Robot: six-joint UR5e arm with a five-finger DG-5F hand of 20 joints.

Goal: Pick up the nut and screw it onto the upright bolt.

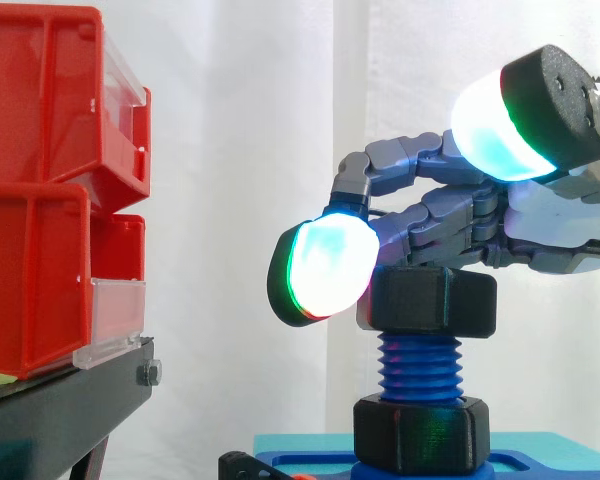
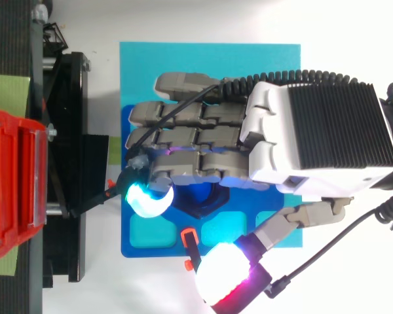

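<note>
Covering nut (image 1: 435, 300) from above: hand (image 1: 560, 232) | fingers (image 1: 325, 265) loosely bent, thumb raised clear, clamped on nothing | nut seated atop upright blue bolt (image 1: 420, 368) | bolt stands on blue base (image 1: 310, 466)

No lettering, number or sign is legible on anything in either view.
</note>
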